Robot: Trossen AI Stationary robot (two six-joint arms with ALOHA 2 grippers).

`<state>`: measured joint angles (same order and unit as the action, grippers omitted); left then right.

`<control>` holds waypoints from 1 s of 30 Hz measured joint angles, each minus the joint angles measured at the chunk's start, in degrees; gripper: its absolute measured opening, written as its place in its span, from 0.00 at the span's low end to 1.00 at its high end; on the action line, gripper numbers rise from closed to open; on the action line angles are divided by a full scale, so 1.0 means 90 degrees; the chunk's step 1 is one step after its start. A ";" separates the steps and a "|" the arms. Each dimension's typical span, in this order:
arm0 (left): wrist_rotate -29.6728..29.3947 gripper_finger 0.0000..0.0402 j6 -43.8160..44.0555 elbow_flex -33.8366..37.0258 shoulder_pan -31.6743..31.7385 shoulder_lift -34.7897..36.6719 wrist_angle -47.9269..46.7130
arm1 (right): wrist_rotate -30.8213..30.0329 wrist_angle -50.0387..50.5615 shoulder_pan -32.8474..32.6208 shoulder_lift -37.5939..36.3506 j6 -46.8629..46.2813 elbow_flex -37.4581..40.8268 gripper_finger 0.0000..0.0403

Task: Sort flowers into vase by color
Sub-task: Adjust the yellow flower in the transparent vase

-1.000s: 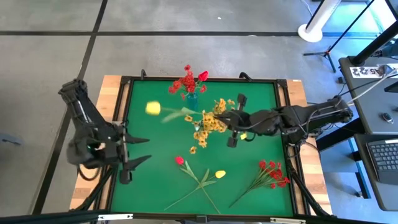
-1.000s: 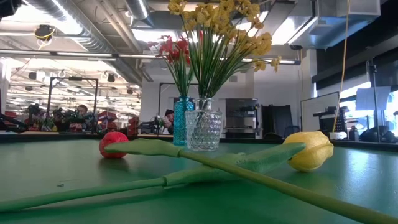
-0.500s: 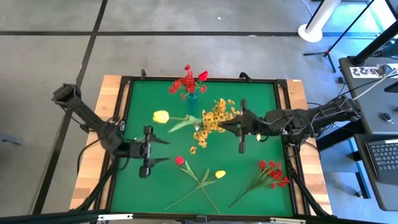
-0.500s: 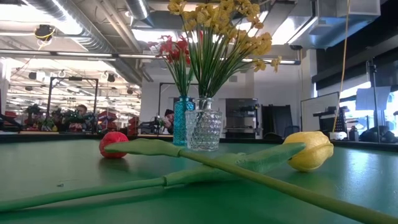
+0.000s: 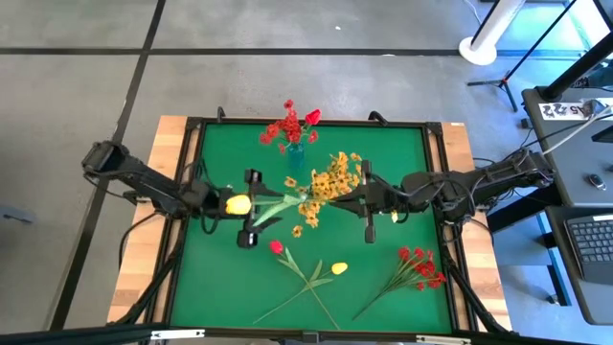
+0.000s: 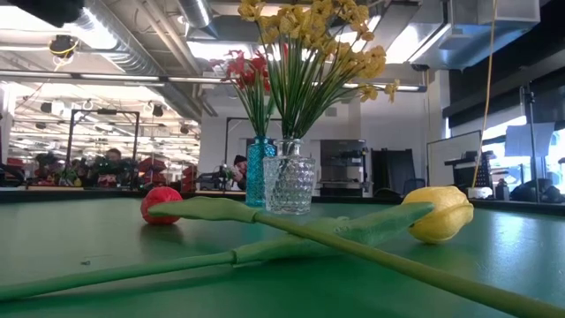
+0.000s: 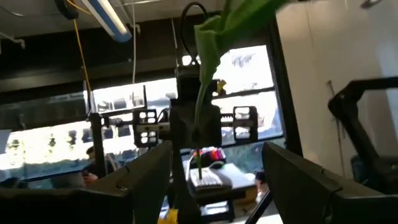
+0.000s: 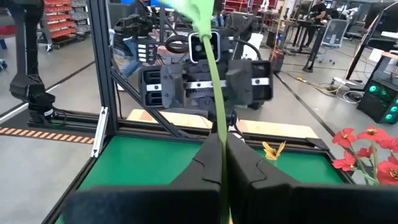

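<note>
The right gripper (image 8: 221, 163), at centre right in the high view, has its fingers (image 8: 249, 168) pinched tight on the green stem of a yellow tulip (image 5: 238, 204) held level above the green counter (image 5: 402, 153). The left gripper (image 5: 251, 207), at centre left, has its fingers spread wide on either side of the bloom end, gripping nothing. This looks like a hand-over of the yellow flower; next the left fingers likely need to close on the stem, the right to let go, before it goes into the clear vase (image 6: 289, 184) of yellow blooms beside the blue vase (image 6: 259, 171) of red ones.
</note>
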<state>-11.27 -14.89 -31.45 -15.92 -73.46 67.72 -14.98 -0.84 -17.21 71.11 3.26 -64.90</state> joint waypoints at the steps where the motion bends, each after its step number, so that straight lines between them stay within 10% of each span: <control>1: 0.0110 0.61 0.0119 -0.0110 0.0085 -0.0119 0.0084 | 0.0000 0.0000 0.0000 0.0001 0.0001 0.0000 0.00; 20: -0.0013 0.60 0.0439 -0.1493 0.0429 -0.1209 0.0159 | 0.0085 -0.0023 -0.0002 0.0169 -0.0036 -0.0002 0.00; 30: 0.0005 0.43 0.0439 -0.1493 0.0417 -0.1209 0.0193 | 0.0089 -0.0034 -0.0002 0.0214 -0.0047 -0.0002 0.00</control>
<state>-11.22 -10.94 -44.88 -12.17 -84.33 69.45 -14.18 -1.15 -17.23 73.03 2.83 -64.93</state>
